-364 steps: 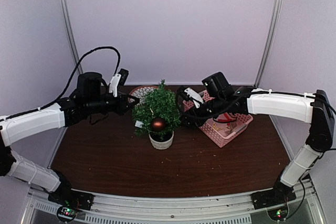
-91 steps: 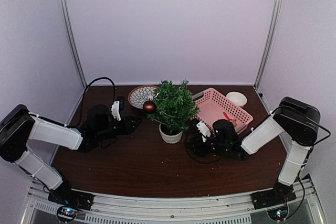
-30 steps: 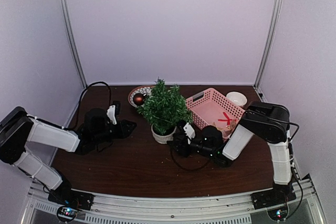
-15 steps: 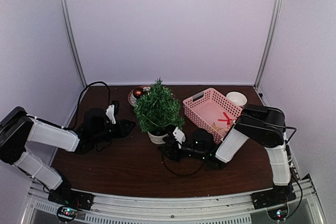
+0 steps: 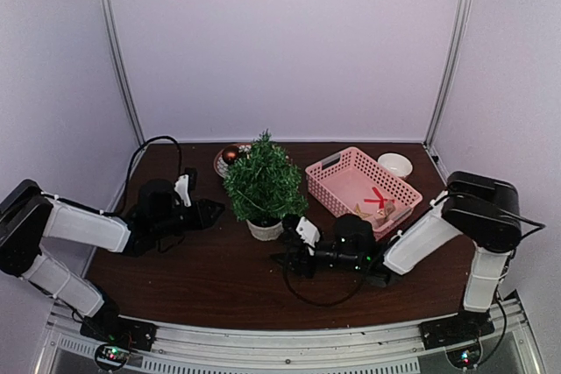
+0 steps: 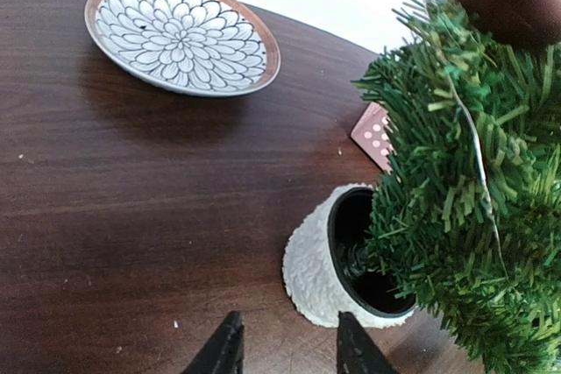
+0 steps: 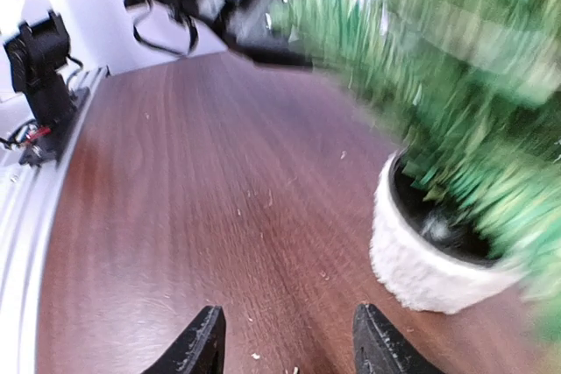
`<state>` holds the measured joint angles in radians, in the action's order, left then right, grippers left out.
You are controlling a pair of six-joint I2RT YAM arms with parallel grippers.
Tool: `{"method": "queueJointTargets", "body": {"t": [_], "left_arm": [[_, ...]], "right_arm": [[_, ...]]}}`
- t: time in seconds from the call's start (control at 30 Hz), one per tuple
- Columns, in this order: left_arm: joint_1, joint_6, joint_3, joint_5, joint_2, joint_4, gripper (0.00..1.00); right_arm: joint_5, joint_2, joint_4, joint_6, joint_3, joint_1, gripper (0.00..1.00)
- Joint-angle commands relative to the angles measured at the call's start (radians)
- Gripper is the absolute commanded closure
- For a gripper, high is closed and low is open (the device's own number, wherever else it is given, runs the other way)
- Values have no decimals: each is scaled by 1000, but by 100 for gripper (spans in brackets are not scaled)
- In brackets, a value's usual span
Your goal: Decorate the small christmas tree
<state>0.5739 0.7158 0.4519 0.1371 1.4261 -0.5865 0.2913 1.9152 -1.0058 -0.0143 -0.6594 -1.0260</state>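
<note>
So from the top camera the small christmas tree (image 5: 263, 181) stands upright in its whitish pot (image 5: 263, 230) around the middle of the dark tabletop (image 5: 193, 278). A pink basket (image 5: 359, 183) sits to its right, with a white bowl (image 5: 394, 164) behind that, and both arms lie low on either side of the tree. What that view can't settle is the brown ball ornament (image 5: 230, 154), which looks like it's over the patterned plate (image 5: 221, 162) behind the tree. The left wrist camera clears it up: the ball is up against the top branches, and the plate lies flat well off to the side. A corner of the basket peeks out behind the pot there too. The left hand (image 6: 285, 352) is released, its fingers (image 6: 226, 349) apart just short of the pot, with only bare wood between them and nothing touched. The right wrist view is pretty blurry on the greenery, but the pot is sharp enough. It stands off to the right of the right hand (image 7: 289, 343), which is also open, gripping nothing and hovering low over the tabletop. That view also catches the left arm in the background on the far side, which the left wrist camera obviously can't.
</note>
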Motion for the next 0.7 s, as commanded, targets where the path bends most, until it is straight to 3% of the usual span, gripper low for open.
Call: {"method": "queueJointTargets", "body": {"t": [0.0, 0.13, 0.33, 0.47, 0.67], "left_arm": [[-22, -13, 1, -2, -52, 28, 59], [-34, -50, 10, -23, -104, 107, 52], [-52, -86, 25, -55, -185, 213, 51], [-55, -93, 25, -66, -221, 238, 51], [-55, -86, 24, -62, -229, 237, 51]], "right_arm": [[-21, -213, 221, -18, 48, -2, 47], [-48, -417, 574, 8, -3, 43, 46], [-35, -635, 936, 61, -136, 226, 46], [-74, -623, 1244, 64, -311, 371, 46], [-210, -448, 1572, 28, -569, 504, 48]]}}
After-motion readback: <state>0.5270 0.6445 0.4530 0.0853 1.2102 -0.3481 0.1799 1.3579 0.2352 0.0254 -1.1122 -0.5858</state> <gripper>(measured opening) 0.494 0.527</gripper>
